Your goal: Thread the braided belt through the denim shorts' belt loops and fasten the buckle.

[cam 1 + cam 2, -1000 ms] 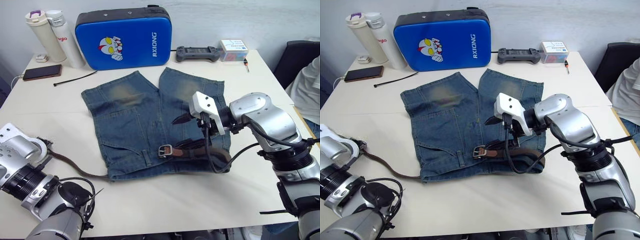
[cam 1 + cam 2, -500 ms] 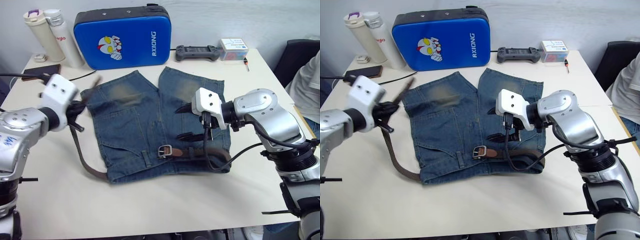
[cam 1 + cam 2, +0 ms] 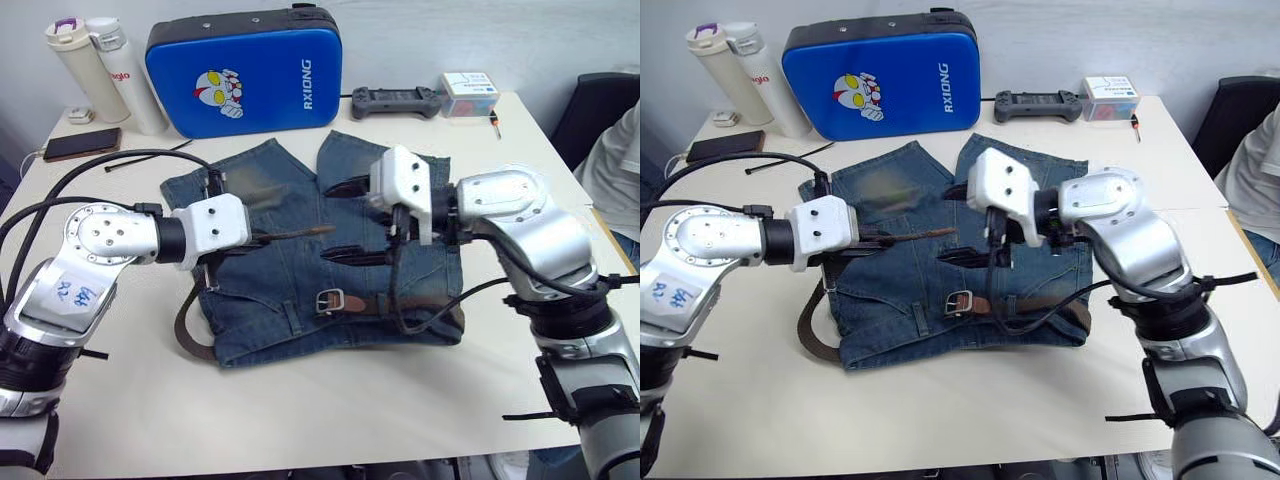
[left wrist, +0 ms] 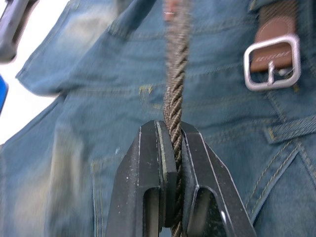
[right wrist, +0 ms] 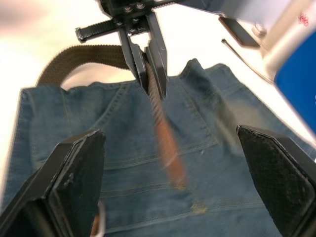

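Note:
The faded denim shorts [image 3: 280, 265] lie flat mid-table, waistband toward me. Along the waistband runs the braided belt [image 3: 400, 305], its silver buckle [image 3: 330, 301] lying on the denim. The strap loops out past the shorts' left edge [image 3: 186, 325] and rises to my left gripper [image 3: 262, 237], which is shut on it near the tan tip. That tip [image 3: 318, 230] points right, toward my open right gripper [image 3: 347, 220], which hovers over the shorts. In the left wrist view the fingers [image 4: 153, 163] pinch the strap, with the buckle [image 4: 271, 61] and a belt loop [image 4: 286, 132] beyond.
A bright blue case [image 3: 245, 70] stands at the back, with two bottles [image 3: 100, 65] and a phone [image 3: 83, 143] to its left. A thin black cable [image 3: 150, 155], a controller [image 3: 395, 100] and a small box [image 3: 468, 93] lie nearby. A person's sleeve [image 3: 618, 170] is at the right edge.
My left arm has swung from the table's left side over the shorts, carrying the belt end toward the right gripper. The right gripper has risen and shifted slightly left, staying open.

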`<state>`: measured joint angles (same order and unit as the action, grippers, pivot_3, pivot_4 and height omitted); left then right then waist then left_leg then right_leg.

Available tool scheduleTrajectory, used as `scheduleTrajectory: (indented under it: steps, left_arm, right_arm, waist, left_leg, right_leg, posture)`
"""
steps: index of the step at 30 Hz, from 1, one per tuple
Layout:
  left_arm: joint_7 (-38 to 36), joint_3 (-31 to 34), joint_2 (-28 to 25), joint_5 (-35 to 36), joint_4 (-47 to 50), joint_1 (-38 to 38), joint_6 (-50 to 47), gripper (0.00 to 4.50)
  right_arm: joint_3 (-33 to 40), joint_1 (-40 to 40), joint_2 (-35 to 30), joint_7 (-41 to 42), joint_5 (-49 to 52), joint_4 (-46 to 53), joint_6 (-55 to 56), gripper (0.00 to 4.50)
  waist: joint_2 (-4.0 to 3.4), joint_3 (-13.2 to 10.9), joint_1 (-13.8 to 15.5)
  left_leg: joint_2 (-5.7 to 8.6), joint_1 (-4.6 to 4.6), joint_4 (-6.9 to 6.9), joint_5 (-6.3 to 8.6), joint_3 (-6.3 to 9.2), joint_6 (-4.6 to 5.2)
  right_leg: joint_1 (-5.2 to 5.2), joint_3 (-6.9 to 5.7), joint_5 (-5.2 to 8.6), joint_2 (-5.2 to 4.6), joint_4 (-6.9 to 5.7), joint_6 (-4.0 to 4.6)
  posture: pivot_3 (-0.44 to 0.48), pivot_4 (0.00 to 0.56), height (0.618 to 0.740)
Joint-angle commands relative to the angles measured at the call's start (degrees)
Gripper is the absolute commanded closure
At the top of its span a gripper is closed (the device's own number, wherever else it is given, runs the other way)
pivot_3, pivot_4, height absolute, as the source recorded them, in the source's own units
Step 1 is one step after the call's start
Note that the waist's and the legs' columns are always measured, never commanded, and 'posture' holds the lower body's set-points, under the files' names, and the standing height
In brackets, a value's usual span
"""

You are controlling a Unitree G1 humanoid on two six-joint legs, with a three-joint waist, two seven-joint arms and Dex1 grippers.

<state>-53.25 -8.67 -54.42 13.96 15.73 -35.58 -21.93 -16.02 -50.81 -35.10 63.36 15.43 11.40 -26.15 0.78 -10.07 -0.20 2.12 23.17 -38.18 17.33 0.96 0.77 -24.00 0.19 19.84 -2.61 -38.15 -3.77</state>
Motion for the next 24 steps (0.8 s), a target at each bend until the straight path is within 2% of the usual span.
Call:
scheduleTrajectory:
  steps: [1, 2, 3, 4, 9, 11, 12, 13, 14, 16, 19, 22, 24]
  left_arm:
    - [-2.85, -0.39, 1.03, -1.02, -1.27, -2.89, 1.84, 4.47]
    - [-3.37, -0.47, 1.31, -1.25, -1.56, -3.23, 1.91, 4.47]
    - [-3.7, -0.44, 1.54, -1.43, -1.75, -3.38, 1.88, 4.5]
    - [-3.72, -0.08, 2.08, -1.01, -1.88, -3.63, 0.84, 4.5]
    - [-3.98, 2.34, 3.55, 1.54, -0.5, -4.37, -3.68, 4.5]
    - [-3.59, 3.52, 3.63, 2.69, -0.3, -4.35, -6.78, 4.5]
    - [-3.26, 4.05, 3.62, 3.2, -0.22, -4.34, -8.46, 4.5]
    - [-2.4, 5.61, 3.96, 4.8, -0.13, -4.31, -11.34, 4.5]
    - [-1.79, 6.74, 4.23, 5.95, -0.01, -4.31, -13.42, 3.63]
    - [-1.44, 9.07, 4.12, 8.39, 0.68, -4.02, -16.92, 2.83]
    - [-0.86, 13.95, 1.12, 10.39, 2.34, -1.18, -21.78, 1.51]
    - [1.71, 19.68, 0.35, 16.3, 3.04, -1.47, -33.66, 0.1]
    - [4.62, 26.39, 1.85, 22.71, 2.57, -4.81, -53.17, 0.04]
  right_arm:
    - [0.83, 0.17, 0.56, -0.71, -1.01, 0.57, 2.5, 0.0]
    - [1.35, 0.35, 1.02, -0.98, -0.29, 0.64, 1.81, 0.0]
    - [1.74, 0.41, 1.35, -1.17, 0.27, 0.7, 1.24, 0.51]
    - [1.86, 0.58, 1.33, -1.06, 0.51, 0.9, 0.77, 0.78]
    - [1.47, 1.05, 1.55, -1.47, -0.56, 0.65, 0.53, 3.15]
    - [1.52, 0.82, 2.02, -1.75, -0.62, 0.23, 0.64, 4.26]
    - [1.55, 0.69, 2.21, -1.83, -0.63, 0.03, 0.68, 4.46]
    - [1.55, 0.47, 2.44, -1.92, -0.73, -0.35, 0.79, 4.46]
    - [1.56, 0.33, 2.61, -1.98, -0.81, -0.61, 0.87, 4.5]
    - [1.33, 0.15, 2.78, -1.97, -1.25, -1.34, 1.44, 4.5]
    - [1.18, -0.08, 3.24, -2.18, -1.96, -2.89, 2.75, 4.5]
    - [1.04, -0.37, 3.37, -2.54, -3.71, -4.22, 5.31, 4.5]
    - [0.29, -0.96, 3.96, -3.74, -6.74, -6.61, 10.05, 4.5]
  waist:
    - [0.0, 0.0, 0.02]
    - [0.0, 0.0, 0.02]
    - [0.0, 0.0, 0.01]
    - [0.0, 0.0, -0.07]
    - [0.0, 0.0, 0.0]
    - [0.0, 0.0, -0.04]
    - [0.0, 0.0, -0.11]
    - [0.0, 0.0, -0.14]
    - [0.0, 0.0, -0.12]
    - [0.0, 0.0, -0.1]
    - [0.0, 0.0, -0.22]
    - [0.0, 0.0, -0.34]
    - [0.02, -0.01, -0.32]
  left_leg:
    - [0.0, 0.01, -0.02, 0.0, 0.0, 0.01]
    - [0.0, 0.02, -0.03, -0.01, 0.0, 0.02]
    - [0.0, 0.02, -0.04, -0.01, 0.0, 0.03]
    - [0.0, 0.02, -0.05, -0.01, 0.01, 0.03]
    - [0.0, 0.01, -0.07, -0.02, 0.02, 0.03]
    - [0.0, 0.02, -0.09, -0.02, 0.02, 0.03]
    - [0.0, 0.02, -0.09, -0.02, 0.01, 0.03]
    - [0.0, 0.01, -0.09, -0.02, 0.01, 0.03]
    - [0.0, 0.01, -0.09, -0.02, 0.02, 0.03]
    - [0.0, 0.01, -0.11, -0.02, 0.03, 0.02]
    - [0.0, 0.01, -0.11, -0.02, 0.02, 0.03]
    - [-0.01, 0.0, -0.1, -0.03, 0.03, 0.01]
    - [0.0, 0.01, -0.13, -0.03, 0.03, 0.01]
  right_leg:
    - [0.0, 0.0, -0.01, 0.0, 0.01, -0.01]
    - [0.0, 0.01, -0.01, 0.0, 0.01, -0.03]
    - [0.01, 0.01, -0.02, 0.0, 0.01, -0.03]
    - [0.01, 0.01, -0.02, 0.0, 0.0, -0.03]
    - [0.0, 0.01, -0.02, 0.0, -0.07, -0.03]
    - [0.0, 0.02, -0.02, 0.0, -0.07, -0.03]
    - [0.0, 0.02, -0.02, 0.0, -0.07, -0.03]
    - [0.0, 0.02, -0.02, 0.01, -0.08, -0.03]
    - [0.0, 0.02, -0.02, 0.01, -0.11, -0.03]
    - [-0.01, 0.01, -0.02, 0.01, -0.15, -0.03]
    - [-0.01, 0.02, -0.02, 0.01, -0.15, -0.03]
    - [-0.03, 0.01, -0.01, 0.01, -0.2, -0.03]
    - [-0.03, 0.02, -0.01, 0.01, -0.23, -0.03]
  posture:
    - [0.0, 0.15, 0.74]
    - [0.0, 0.15, 0.74]
    - [0.0, 0.15, 0.74]
    - [0.0, 0.15, 0.74]
    - [0.0, 0.15, 0.74]
    - [0.0, 0.15, 0.74]
    - [0.0, 0.15, 0.74]
    - [0.0, 0.15, 0.74]
    - [0.0, 0.15, 0.74]
    - [0.0, 0.15, 0.74]
    - [0.0, 0.15, 0.74]
    - [0.0, 0.15, 0.74]
    - [0.0, 0.15, 0.74]
